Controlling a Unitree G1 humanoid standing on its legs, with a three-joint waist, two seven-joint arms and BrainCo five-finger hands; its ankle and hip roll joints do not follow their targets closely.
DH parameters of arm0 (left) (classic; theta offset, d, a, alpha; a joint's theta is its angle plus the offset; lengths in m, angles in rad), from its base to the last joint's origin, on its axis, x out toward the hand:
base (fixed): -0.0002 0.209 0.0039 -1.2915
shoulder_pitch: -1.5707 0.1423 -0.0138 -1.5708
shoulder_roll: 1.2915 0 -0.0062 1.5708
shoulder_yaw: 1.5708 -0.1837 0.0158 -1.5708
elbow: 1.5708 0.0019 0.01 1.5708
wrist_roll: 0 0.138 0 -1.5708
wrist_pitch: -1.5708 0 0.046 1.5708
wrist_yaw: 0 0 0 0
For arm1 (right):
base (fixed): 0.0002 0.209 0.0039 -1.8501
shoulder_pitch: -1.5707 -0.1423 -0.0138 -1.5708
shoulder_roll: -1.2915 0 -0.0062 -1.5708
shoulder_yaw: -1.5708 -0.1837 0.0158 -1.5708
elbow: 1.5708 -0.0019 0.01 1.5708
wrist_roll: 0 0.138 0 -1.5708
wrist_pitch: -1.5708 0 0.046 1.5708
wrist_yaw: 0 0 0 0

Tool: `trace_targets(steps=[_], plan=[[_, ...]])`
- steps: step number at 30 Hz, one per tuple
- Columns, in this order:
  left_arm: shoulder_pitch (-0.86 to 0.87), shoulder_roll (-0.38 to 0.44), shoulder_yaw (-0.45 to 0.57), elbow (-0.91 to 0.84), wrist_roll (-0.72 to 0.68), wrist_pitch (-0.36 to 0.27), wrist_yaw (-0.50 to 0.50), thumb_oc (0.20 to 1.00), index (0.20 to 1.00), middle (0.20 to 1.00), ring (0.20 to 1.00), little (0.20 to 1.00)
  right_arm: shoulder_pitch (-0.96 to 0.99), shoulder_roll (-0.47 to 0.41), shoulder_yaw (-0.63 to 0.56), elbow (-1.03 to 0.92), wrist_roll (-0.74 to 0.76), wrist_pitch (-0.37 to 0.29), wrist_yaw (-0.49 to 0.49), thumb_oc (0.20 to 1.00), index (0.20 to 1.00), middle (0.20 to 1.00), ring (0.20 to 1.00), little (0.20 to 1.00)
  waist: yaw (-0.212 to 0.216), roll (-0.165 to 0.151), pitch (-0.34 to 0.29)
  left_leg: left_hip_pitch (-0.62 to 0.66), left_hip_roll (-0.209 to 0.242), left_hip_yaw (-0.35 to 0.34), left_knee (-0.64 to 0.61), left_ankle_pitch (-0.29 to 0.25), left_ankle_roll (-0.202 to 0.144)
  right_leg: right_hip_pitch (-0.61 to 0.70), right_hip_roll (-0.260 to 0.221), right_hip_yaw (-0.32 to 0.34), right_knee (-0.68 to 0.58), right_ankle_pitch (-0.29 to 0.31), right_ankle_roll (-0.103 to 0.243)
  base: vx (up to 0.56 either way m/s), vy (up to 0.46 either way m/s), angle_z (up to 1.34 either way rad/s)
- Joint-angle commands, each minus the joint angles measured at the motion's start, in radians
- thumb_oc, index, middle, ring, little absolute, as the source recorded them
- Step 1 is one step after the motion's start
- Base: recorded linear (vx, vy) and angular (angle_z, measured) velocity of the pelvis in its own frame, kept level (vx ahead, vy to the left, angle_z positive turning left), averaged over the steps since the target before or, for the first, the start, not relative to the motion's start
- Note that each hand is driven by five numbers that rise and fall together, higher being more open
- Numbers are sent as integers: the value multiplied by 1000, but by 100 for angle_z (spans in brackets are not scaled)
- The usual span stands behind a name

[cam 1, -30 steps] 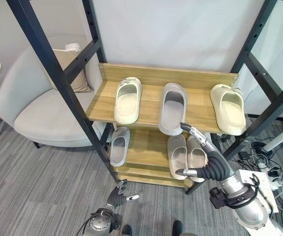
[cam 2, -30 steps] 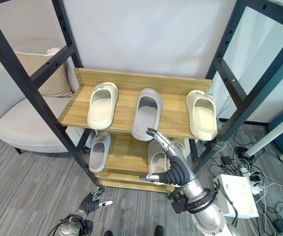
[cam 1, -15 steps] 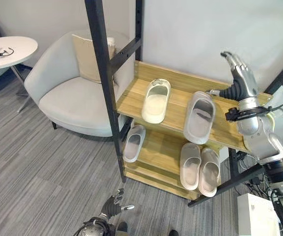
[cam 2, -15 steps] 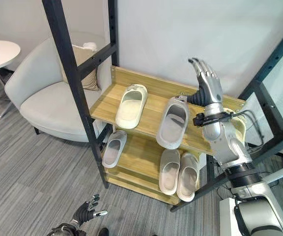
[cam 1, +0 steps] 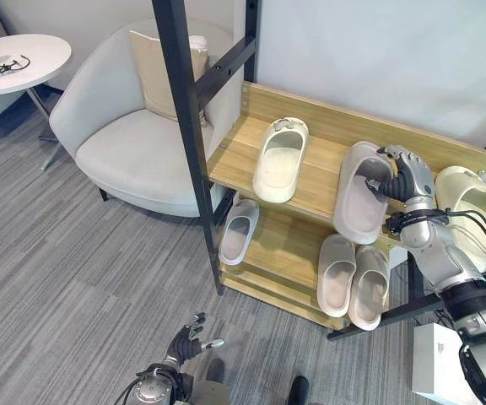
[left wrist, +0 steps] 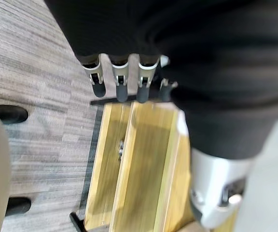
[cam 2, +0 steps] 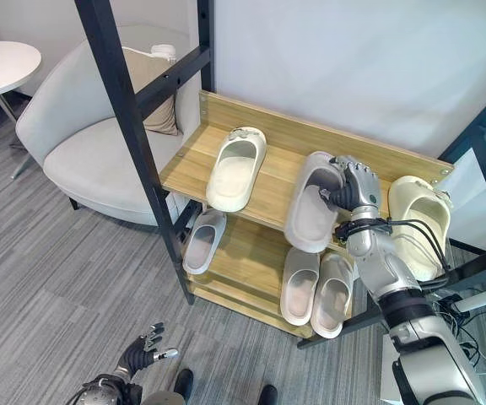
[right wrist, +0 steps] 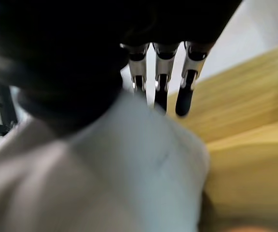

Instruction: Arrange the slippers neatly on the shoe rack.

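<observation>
The right arm reaches up from the 4 o'clock corner of the head views, forearm slanting toward the upper shelf (cam 1: 310, 181) of the shoe rack (cam 2: 251, 287), and the right hand (cam 2: 354, 187) sits on the toe end of the grey slipper (cam 1: 361, 196), its fingers curled over the slipper's upper and its thumb inside the opening, and the hand is closing on that slipper. In the right wrist view the fingers (right wrist: 186, 92) reach over the pale rounded top of the slipper with the wooden shelf beyond. The grey slipper lies in the middle of the upper shelf, its heel overhanging the front edge toward 6 o'clock. At 9 o'clock from it, well apart, lies a cream slipper (cam 1: 280, 159); at 3 o'clock, just past the hand, lies a second cream slipper (cam 1: 472, 213) by the shelf's end. On the lower shelf (cam 1: 281, 249), a pair of grey slippers (cam 1: 353, 274) sits side by side, touching, under the hand, and a single grey slipper (cam 1: 238, 231) lies at the far 9 o'clock end. The left hand (cam 1: 185, 344) hangs low over the carpet at 7 o'clock, fingers spread and relaxed, holding nothing. An armchair (cam 1: 133, 143) with a cushion (cam 1: 157, 67) stands at 10 o'clock beside the rack, and a round side table (cam 1: 24, 57) beyond it.
</observation>
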Motion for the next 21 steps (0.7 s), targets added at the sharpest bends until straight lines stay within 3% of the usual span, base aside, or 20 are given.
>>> trace_targets(steps=[1,5,8,11,14,18,21], plan=[[-66,0,-32,-47,-47,-59,23,1000,1000,1000,1000,1000,-143,-43,59,48,32,6,-35,200,200,200,200,200,17,9,-13,43,16,-59,-3,-125,8,78,-34,4,7,-113,54,0,0,0],[-103,9,-48,-108,-73,-75,49,1000,1000,1000,1000,1000,-210,-10,108,163,75,12,-42,200,200,200,200,200,19,16,-12,44,17,-59,-5,-124,4,82,-32,4,3,-115,52,0,0,0],[-128,16,-40,-162,-80,-85,65,1000,1000,1000,1000,1000,-201,31,96,131,100,0,-64,200,200,200,200,200,17,22,-10,47,19,-59,-7,-122,3,84,-31,4,2,-116,51,0,0,0],[-126,19,4,-212,-59,-93,88,1000,1000,1000,1000,1000,-65,50,-18,-158,54,-15,-109,200,200,200,200,200,2,29,-10,48,17,-58,-7,-126,7,81,-31,12,2,-118,50,-11,1,1],[-117,1,91,-290,-14,-103,132,1000,1000,1000,1000,1000,237,129,-215,-642,-33,-93,-114,200,200,200,200,200,-42,39,-13,44,15,-51,-7,-115,11,66,-33,24,4,-110,48,-29,-17,5],[-105,-5,109,-341,19,-115,171,1000,1000,1000,1000,1000,419,215,-189,-881,62,-199,-42,200,200,200,200,200,-85,43,-17,55,24,-29,-7,-120,8,67,-31,34,4,-115,50,-9,-40,-19],[-109,1,102,-362,17,-126,195,1000,1000,1000,1000,1000,470,254,-86,-940,249,-270,45,200,200,200,200,200,-106,47,-18,65,32,-9,-7,-129,3,69,-30,41,3,-122,51,0,-30,-45]])
